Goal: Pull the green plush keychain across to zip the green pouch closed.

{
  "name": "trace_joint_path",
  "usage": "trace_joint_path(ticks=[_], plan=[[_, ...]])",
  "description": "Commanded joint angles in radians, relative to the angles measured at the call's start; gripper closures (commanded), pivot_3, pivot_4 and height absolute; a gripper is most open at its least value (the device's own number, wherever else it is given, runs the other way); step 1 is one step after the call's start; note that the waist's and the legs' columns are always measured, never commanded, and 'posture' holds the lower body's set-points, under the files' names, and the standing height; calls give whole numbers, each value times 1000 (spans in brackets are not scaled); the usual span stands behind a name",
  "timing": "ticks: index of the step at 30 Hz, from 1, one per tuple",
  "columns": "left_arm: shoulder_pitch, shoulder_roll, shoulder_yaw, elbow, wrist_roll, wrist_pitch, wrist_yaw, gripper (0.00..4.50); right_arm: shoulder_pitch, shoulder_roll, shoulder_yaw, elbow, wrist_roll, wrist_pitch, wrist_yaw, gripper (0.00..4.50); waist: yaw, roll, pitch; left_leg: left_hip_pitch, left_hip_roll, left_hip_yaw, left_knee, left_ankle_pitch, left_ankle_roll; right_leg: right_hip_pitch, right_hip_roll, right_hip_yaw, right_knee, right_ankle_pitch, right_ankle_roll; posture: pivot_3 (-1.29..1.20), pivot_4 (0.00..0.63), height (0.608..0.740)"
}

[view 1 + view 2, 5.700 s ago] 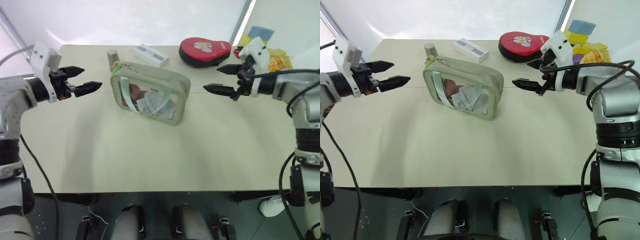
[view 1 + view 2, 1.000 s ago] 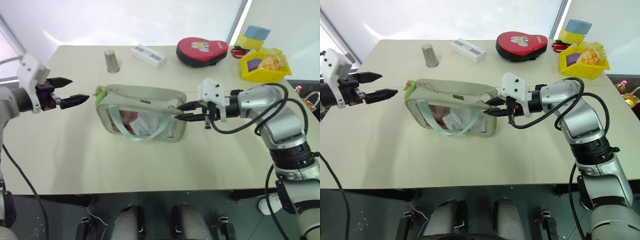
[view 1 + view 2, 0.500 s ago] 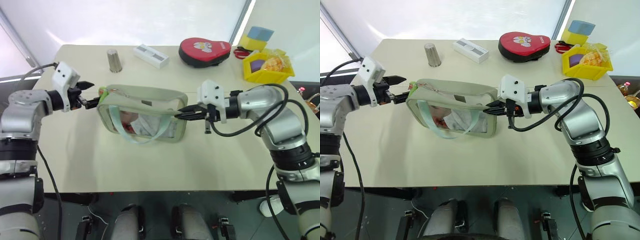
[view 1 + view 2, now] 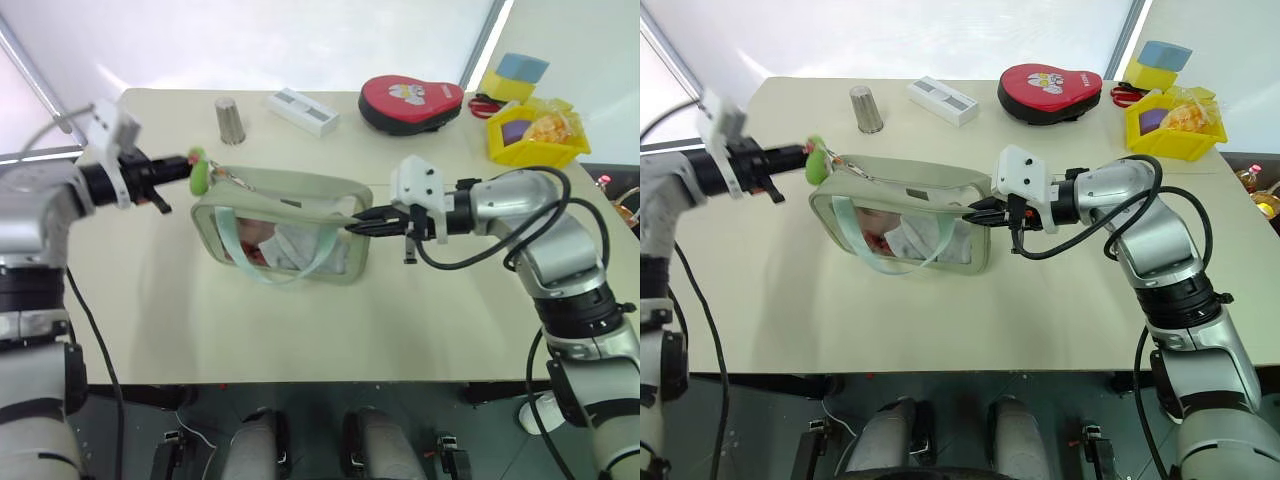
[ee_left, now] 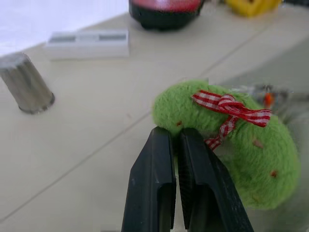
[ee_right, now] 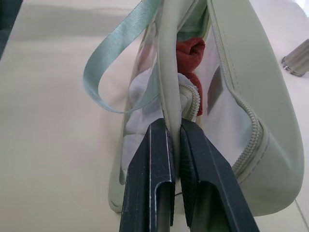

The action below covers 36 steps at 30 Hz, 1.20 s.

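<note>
Keychain, the green plush keychain [image 4: 199, 173] with a red-and-white checked bow, sits just off the left end of the green pouch [image 4: 283, 226], lifted above the counter [image 4: 300, 320], with the left claw [image 5: 176, 145] clenched on its fuzzy edge. Green pouch stands upright mid-counter, clear window and pale loop strap [image 4: 265, 262] facing the robot, white and reddish items inside, right claw [image 6: 175, 129] clamped on the seam of its right end. Behind it stand a metal cup [image 4: 230, 120], a white box [image 4: 301, 110], a red heart-shaped case [image 4: 411, 103] and a yellow bin [image 4: 530, 135].
</note>
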Motion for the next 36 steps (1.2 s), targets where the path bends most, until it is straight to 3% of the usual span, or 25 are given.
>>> trace_joint_path(ticks=[1, 10, 13, 19, 20, 28, 32, 36], plan=[[-55, 17, 30, -108, -96, 103, -51, 4430, -32, 9, -7, 8, -5, -30, -8, 4500, 1, 0, 0, 0, 0, 0, 0, 0, 0, 0, 0, 0, 0, 0, 0, 0, 150, 740], [-14, -60, -153, -317, -30, 66, -67, 4430, -31, 23, -11, 17, -19, -36, -30, 4500, 1, 0, 0, 0, 0, 0, 0, 0, 0, 1, 0, 0, 0, 0, 0, 0, 150, 740], [-40, -82, -149, -285, -9, 43, -34, 3552, -26, 24, -13, 20, -22, -38, -38, 4500, 0, 0, 0, 0, 0, 0, 0, 0, 0, 0, 1, 0, 0, 0, 0, 0, 150, 740], [-71, -13, -119, -272, 13, 34, -43, 403, -24, 25, -5, 35, -30, -57, -39, 4500, 0, 0, 0, 0, 0, 0, 0, 0, 0, 0, 0, 0, 0, 0, 0, 0, 150, 740], [-66, 16, -103, -277, 7, 45, -49, 40, -27, 27, -3, 42, -32, -61, -39, 4500, 0, 0, 0, 0, 0, 0, 0, 0, 0, 0, 0, 0, 0, 0, 0, 0, 150, 740], [165, 188, 42, -418, -57, 129, -71, 40, -46, 34, 2, 91, -45, -100, -19, 4500, -1, 0, 0, 1, 0, 0, 0, 0, 0, 0, 0, 0, 0, 0, 0, 0, 150, 740], [289, 161, 71, -505, -76, 150, -18, 40, -62, 41, -1, 120, -54, -114, -21, 4500, 3, 0, 0, 1, 0, -1, 0, 0, 0, 1, 0, 0, 0, 0, 0, 0, 150, 740], [318, 108, 35, -505, -40, 118, 50, 40, -72, 45, 0, 137, -58, -122, -20, 4500, 4, 0, 0, 1, 0, -1, 0, 0, 0, 1, 0, 0, 0, 0, 0, 0, 150, 740]])
